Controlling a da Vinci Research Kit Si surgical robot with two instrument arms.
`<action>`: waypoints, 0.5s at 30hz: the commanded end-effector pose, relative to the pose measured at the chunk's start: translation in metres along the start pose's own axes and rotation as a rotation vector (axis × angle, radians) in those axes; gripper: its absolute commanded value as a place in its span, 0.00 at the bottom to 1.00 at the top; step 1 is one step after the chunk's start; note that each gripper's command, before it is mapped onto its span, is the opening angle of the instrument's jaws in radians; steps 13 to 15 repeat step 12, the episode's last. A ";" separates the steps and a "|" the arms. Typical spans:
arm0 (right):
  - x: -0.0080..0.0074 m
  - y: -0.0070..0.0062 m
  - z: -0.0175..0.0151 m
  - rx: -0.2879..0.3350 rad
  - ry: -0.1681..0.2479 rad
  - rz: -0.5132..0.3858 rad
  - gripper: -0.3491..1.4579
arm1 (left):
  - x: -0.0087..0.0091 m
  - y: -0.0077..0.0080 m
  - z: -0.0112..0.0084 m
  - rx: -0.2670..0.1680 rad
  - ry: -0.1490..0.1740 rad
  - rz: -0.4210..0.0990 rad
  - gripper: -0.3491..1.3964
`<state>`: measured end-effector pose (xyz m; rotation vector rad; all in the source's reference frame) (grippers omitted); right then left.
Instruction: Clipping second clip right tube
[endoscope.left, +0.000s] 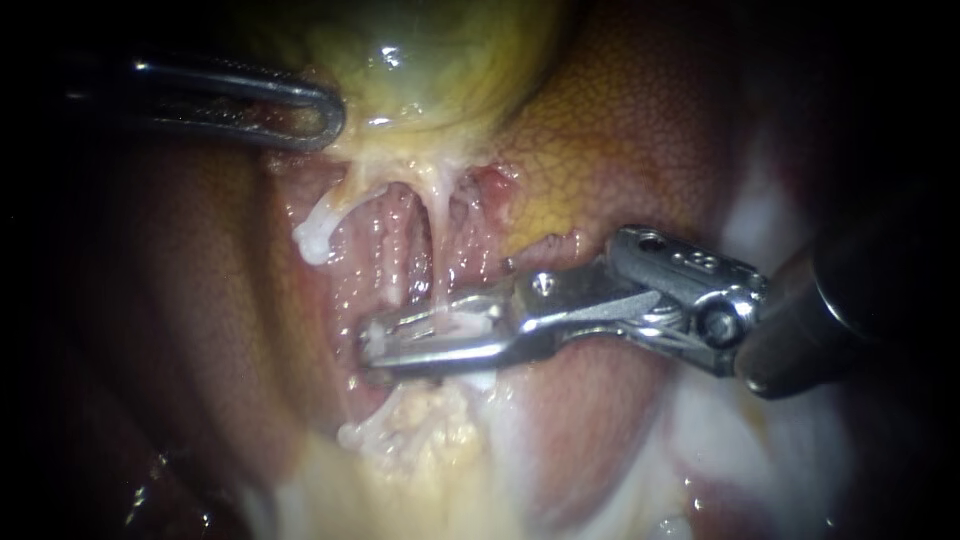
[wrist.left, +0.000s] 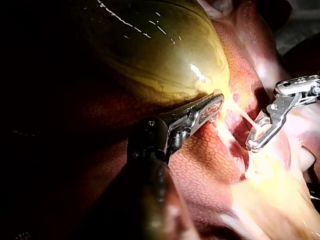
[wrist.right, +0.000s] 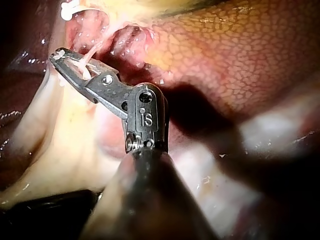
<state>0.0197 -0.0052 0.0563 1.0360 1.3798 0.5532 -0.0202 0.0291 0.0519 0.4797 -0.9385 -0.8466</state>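
Note:
Two pale strands run down from the yellow-green gallbladder (endoscope.left: 420, 60). The thin right tube (endoscope.left: 437, 250) drops straight into my right instrument (endoscope.left: 375, 345), whose long flat jaws lie close together across it from both sides, shut on it. In the right wrist view the tube (wrist.right: 92, 57) enters those jaws (wrist.right: 59, 54) about midway along their length. I cannot make out a clip. The thicker left tube (endoscope.left: 325, 225) curves away, free. My left instrument (endoscope.left: 335, 112) is shut on the gallbladder's lower edge, and the left wrist view shows those jaws (wrist.left: 219, 100) on the gallbladder (wrist.left: 150, 50).
Mottled orange-red liver (endoscope.left: 620, 130) surrounds the dissected pocket on both sides. Pale yellow fatty tissue (endoscope.left: 420, 420) lies just below the right instrument's jaws. White glistening tissue (endoscope.left: 740, 230) sits behind the right instrument's wrist.

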 end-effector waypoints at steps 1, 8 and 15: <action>0.0000 0.0001 0.0001 -0.001 0.001 0.003 0.00 | 0.0000 0.0000 0.0000 0.000 0.000 0.000 0.00; -0.0002 0.0003 0.0001 -0.001 0.004 0.001 0.00 | 0.0000 0.0000 0.0000 0.000 0.000 0.000 0.00; -0.0002 0.0005 0.0000 -0.002 0.004 0.001 0.00 | 0.0000 0.0000 0.0000 0.000 0.000 0.000 0.00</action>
